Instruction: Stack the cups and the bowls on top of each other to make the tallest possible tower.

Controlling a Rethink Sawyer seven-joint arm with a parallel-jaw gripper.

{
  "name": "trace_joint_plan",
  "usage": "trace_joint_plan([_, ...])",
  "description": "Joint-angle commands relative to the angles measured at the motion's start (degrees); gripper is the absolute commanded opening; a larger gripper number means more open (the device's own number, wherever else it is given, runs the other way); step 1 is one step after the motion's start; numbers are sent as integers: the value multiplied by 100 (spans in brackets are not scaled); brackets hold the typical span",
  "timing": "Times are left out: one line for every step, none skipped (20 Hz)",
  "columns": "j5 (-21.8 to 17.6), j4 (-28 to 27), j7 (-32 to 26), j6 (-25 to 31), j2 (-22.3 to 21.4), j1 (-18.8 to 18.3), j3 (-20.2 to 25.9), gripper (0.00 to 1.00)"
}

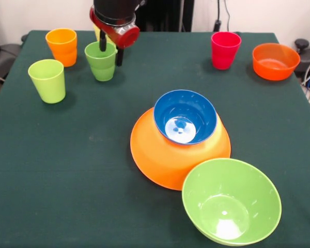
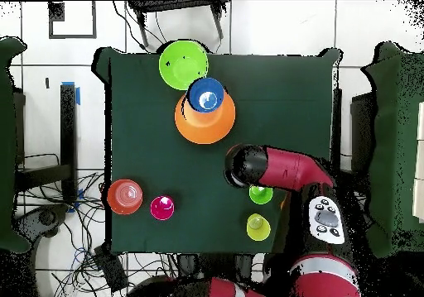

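Note:
My gripper (image 1: 111, 50) hangs over the green cup (image 1: 101, 62) at the far left. Its fingers stand apart, one at the cup's mouth and one (image 1: 119, 56) outside its right wall. An orange cup (image 1: 61, 45) and a lime green cup (image 1: 47, 80) stand left of it. A pale yellow cup (image 1: 97, 32) is mostly hidden behind the gripper. The small blue bowl (image 1: 185, 116) sits upright on the upturned large orange bowl (image 1: 165, 155), forming the tower. The light green bowl (image 1: 231, 200) rests against its near edge. The purple bowl is out of view.
A red-pink cup (image 1: 225, 49) and a small red-orange bowl (image 1: 275, 61) stand at the far right. In the overhead view the red arm (image 2: 286, 168) covers the table above the green cup (image 2: 261, 194). Cables lie beyond the table edges.

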Motion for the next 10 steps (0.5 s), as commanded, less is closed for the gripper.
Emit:
trace_joint_plan([-479, 93, -638, -663, 389, -145, 804, 100])
trace_joint_plan([-477, 106, -637, -656, 398, -160, 830, 100])
trace_joint_plan([-474, 133, -622, -671, 403, -175, 852, 100])
trace_joint_plan([-468, 162, -602, -690, 405, -185, 873, 100])
trace_joint_plan([-466, 188, -588, -710, 407, -194, 892, 100])
trace_joint_plan([-459, 204, -585, -725, 416, -208, 919, 100])
trace_joint_plan([-457, 219, -585, -745, 424, -220, 944, 100])
trace_joint_plan([-453, 231, -593, -755, 436, -243, 978, 100])
trace_joint_plan([-450, 243, -602, -765, 448, -265, 1012, 100])
trace_joint_plan([-455, 249, -604, -762, 455, -269, 1028, 100])
